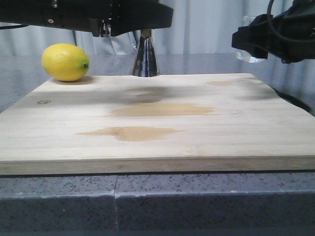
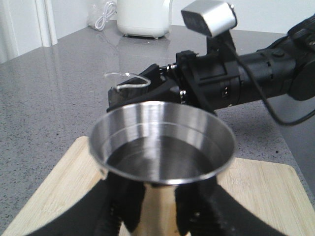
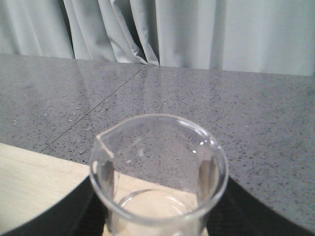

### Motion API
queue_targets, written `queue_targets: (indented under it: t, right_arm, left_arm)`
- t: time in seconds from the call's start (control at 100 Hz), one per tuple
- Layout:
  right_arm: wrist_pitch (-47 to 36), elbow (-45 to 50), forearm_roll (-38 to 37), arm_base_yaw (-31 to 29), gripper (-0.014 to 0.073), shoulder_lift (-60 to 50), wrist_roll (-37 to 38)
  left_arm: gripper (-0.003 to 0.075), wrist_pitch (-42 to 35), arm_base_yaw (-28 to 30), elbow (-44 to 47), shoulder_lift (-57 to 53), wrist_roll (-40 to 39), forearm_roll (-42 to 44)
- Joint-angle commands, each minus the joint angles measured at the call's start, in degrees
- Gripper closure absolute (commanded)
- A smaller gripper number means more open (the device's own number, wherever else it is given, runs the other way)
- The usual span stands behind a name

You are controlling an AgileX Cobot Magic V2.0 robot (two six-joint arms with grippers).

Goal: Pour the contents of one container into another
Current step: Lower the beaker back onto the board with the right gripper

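Left claw (image 2: 150,209) grasping jigger (image 1: 145,56), right claw (image 3: 157,216) grasping beaker (image 3: 158,172), lemon (image 1: 65,62) on board (image 1: 157,128)

We see a yellow lemon (image 1: 65,62) resting at the far left corner of a pale wooden board (image 1: 157,123); the board has two tan stains near its middle; it lies on a grey speckled counter (image 1: 157,201); pale curtains (image 3: 197,32) hang behind; white appliance (image 2: 144,17) w/ cord at counter's far end.
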Motion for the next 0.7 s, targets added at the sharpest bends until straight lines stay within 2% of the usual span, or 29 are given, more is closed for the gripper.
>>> queue_targets:
  t: [0.0,0.69]
  right_arm:
    - [-6.97,-1.85,-0.63,-0.34,0.0323,0.08,-1.4]
    - [-2.56,-5.97,-6.29,-0.34,0.0323,6.86,-1.99]
  left_arm:
    - [0.0502,5.43,-0.5,-1.72,-2.3,0.16,-5.24]
    - [0.0502,5.43,-0.5,-1.72,-2.3,0.16,-5.24]
